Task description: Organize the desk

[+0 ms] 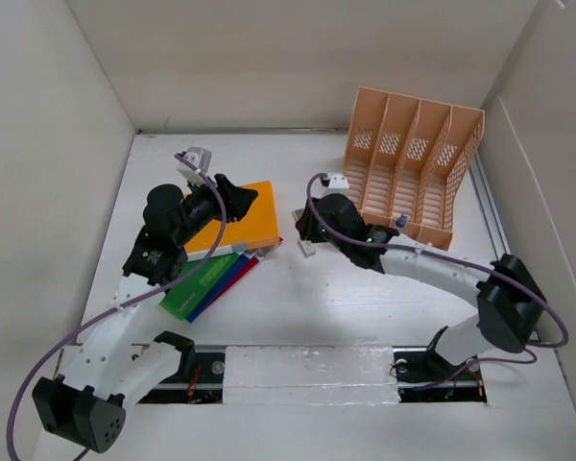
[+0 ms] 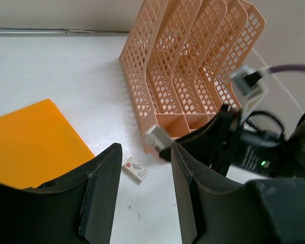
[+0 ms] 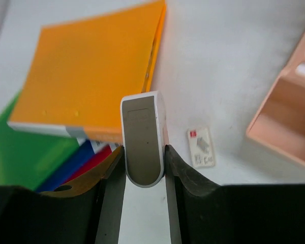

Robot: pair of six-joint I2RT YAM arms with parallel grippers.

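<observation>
On the white desk (image 1: 298, 312) my right gripper (image 3: 144, 151) is shut on a white and grey oblong device (image 3: 144, 145), held well above the surface; the same device (image 2: 155, 137) shows in the left wrist view. A small white box (image 3: 201, 147) with a red mark lies flat below it. My left gripper (image 2: 142, 155) hovers open over the orange book (image 1: 242, 227), nothing between its fingers. The orange book lies on a fanned stack of green (image 1: 194, 289), blue and red books.
A peach slotted file rack (image 1: 413, 163) stands at the back right, close behind my right gripper (image 1: 305, 232). White wall panels edge the desk on the left, back and right. The two grippers are near each other at the desk's middle.
</observation>
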